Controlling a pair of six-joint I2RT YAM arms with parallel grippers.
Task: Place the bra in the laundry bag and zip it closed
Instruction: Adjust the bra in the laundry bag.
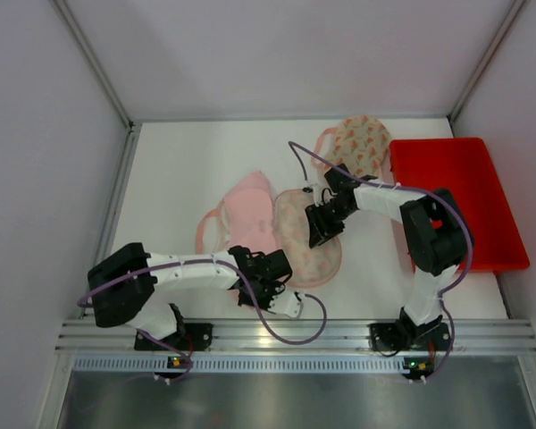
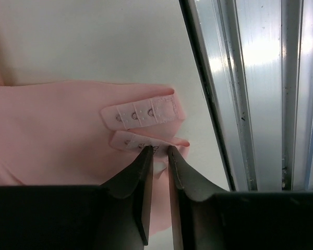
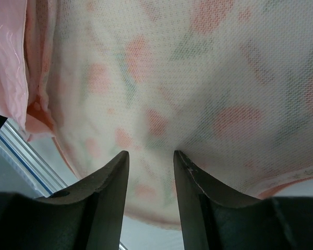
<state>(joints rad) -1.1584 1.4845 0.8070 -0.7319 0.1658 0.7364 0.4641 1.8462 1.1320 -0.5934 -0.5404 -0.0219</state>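
Observation:
The pink bra (image 1: pixel 244 211) lies left of centre on the white table. Its band end with the hook-and-eye tabs (image 2: pixel 141 112) reaches towards the front rail. My left gripper (image 1: pixel 266 279) is down at that end, and in the left wrist view (image 2: pixel 160 150) its jaws stand nearly together with pink strap fabric pinched between the tips. The floral mesh laundry bag (image 1: pixel 314 257) lies just right of the bra. My right gripper (image 1: pixel 320 229) presses into its mesh (image 3: pixel 208 78), open (image 3: pixel 150 153), with the mesh bulging between the fingers. The zip is not visible.
A second floral mesh piece (image 1: pixel 359 143) with a pink loop lies at the back, next to a red tray (image 1: pixel 456 197) along the right wall. The aluminium rail (image 2: pixel 261 104) runs close to the left gripper at the table's front edge. White walls enclose the table.

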